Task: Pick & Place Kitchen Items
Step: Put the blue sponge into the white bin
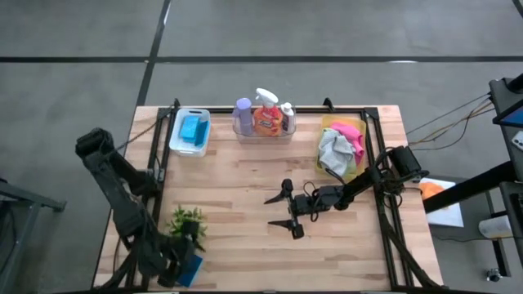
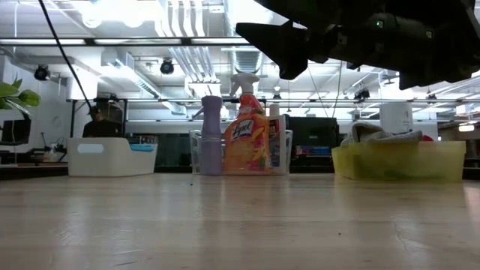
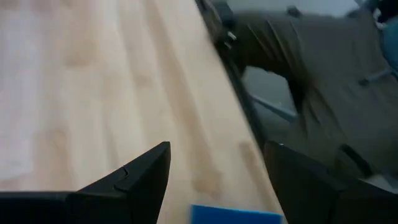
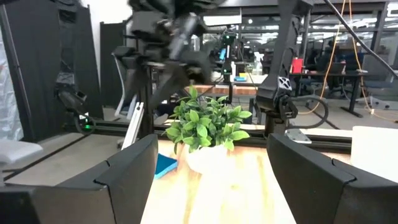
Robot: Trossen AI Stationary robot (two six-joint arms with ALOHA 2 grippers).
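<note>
The left gripper (image 1: 181, 265) is positioned at the near left corner of the wooden table (image 1: 245, 188). Its fingers are spread apart and hold nothing. A blue sponge (image 1: 191, 269) lies on the table well below the fingertips; in the left wrist view the sponge (image 3: 235, 214) shows low between the two dark fingers, and there is no contact. A small potted plant (image 1: 187, 220) stands just beyond this gripper.

At the far left of the table a white tray (image 1: 178, 131) holds further blue sponges (image 1: 191, 128), well apart from both grippers.

At the far centre a clear tray (image 1: 263, 136) contains three upright bottles side by side: a purple bottle (image 1: 243, 114), an orange spray bottle (image 1: 266, 119) with a white trigger, and a small white bottle (image 1: 287, 115). In the low view the purple bottle (image 2: 211, 135) stands left of the orange spray bottle (image 2: 245, 139).

The right gripper (image 1: 288, 211) hovers over the table centre, pointing toward the left side. Its jaws stand wide and empty. No task item lies between the fingers; the bottles are well beyond it toward the far edge.

At the far right a yellow tray (image 1: 327, 131) holds a grey cloth (image 1: 333, 152) and a pink cloth (image 1: 348, 135) bunched together, near the right arm's forearm and apart from its gripper. A green cloth cannot be distinguished.
</note>
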